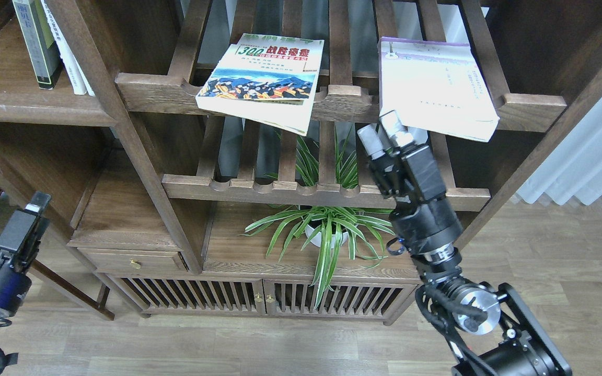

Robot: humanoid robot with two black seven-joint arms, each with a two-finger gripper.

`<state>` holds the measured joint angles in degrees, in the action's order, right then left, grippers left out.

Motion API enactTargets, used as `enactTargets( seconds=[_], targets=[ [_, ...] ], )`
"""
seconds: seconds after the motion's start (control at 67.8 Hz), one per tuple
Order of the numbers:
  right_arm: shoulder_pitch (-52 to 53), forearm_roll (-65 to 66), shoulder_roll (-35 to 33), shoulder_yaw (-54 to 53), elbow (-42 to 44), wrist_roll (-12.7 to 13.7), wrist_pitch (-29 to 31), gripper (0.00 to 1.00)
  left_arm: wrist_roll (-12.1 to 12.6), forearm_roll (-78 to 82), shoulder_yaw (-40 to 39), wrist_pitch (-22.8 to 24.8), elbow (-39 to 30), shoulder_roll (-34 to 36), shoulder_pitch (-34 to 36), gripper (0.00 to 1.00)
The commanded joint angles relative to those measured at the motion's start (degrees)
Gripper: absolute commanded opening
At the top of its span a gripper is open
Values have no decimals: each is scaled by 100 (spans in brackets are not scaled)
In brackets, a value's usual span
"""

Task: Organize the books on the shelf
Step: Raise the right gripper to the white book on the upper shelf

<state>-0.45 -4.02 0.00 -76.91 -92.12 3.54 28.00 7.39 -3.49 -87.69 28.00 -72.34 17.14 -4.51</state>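
The cream "300" book (262, 78) lies flat on the upper slatted rack, its corner overhanging the front rail. The white book with the purple top band (431, 86) lies flat to its right and also overhangs. The black-grey book (32, 39) stands on the solid dark-brown shelf (29, 107) at the upper left. My right gripper (382, 130) is open and empty, its fingertips just below the white book's front left corner. My left gripper (32, 209) is low at the left, away from the books, seen edge-on.
Thin white-spined books (71, 57) lean beside the black-grey book. A lower slatted rack (327, 193) sits behind my right arm. A spider plant in a white pot (327, 230) stands on the cabinet top. A drawer (134, 258) is at the lower left, curtains (588, 156) at the right.
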Motion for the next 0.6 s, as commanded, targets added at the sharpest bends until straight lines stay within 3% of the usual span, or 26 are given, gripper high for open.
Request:
enactTargets(
  seconds=[0.0,0.59],
  targets=[
    [-7,-11,0,-122,19,-2,0,99,-9,-2,6,0,1,0,20,97],
    [-104,-29,-290,-640,115,-20,0,98,-9,-2,59,0,1,-9,20,97]
  ],
)
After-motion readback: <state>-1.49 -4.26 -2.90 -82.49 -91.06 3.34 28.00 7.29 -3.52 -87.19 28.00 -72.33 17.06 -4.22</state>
